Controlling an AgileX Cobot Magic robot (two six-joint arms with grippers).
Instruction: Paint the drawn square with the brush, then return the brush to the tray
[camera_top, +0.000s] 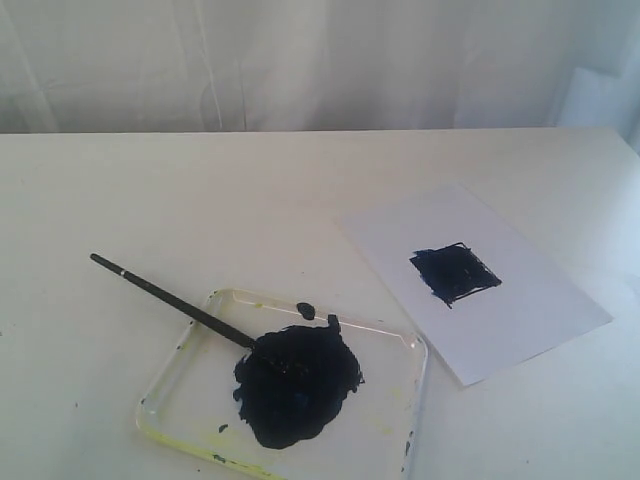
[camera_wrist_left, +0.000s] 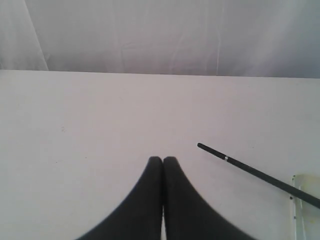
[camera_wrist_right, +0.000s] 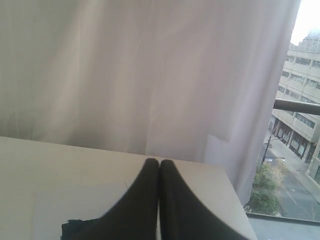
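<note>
The drawn square (camera_top: 455, 273) is a solid blue-black patch on the white paper sheet (camera_top: 520, 310). The black brush (camera_top: 170, 300) rests with its tip in the paint blob (camera_top: 297, 382) of the clear tray (camera_top: 190, 395), its handle sticking out over the tray's rim onto the table. Neither arm shows in the exterior view. My left gripper (camera_wrist_left: 163, 159) is shut and empty above the table, with the brush handle (camera_wrist_left: 250, 170) and a tray corner (camera_wrist_left: 306, 200) off to one side. My right gripper (camera_wrist_right: 159, 161) is shut and empty, a corner of the painted square (camera_wrist_right: 80, 229) beside it.
The white table (camera_top: 250, 200) carries only the tray and the paper. A white curtain (camera_top: 320, 60) hangs behind the far edge. The right wrist view shows the table's corner (camera_wrist_right: 220, 175) and a window with buildings (camera_wrist_right: 295, 115) beyond.
</note>
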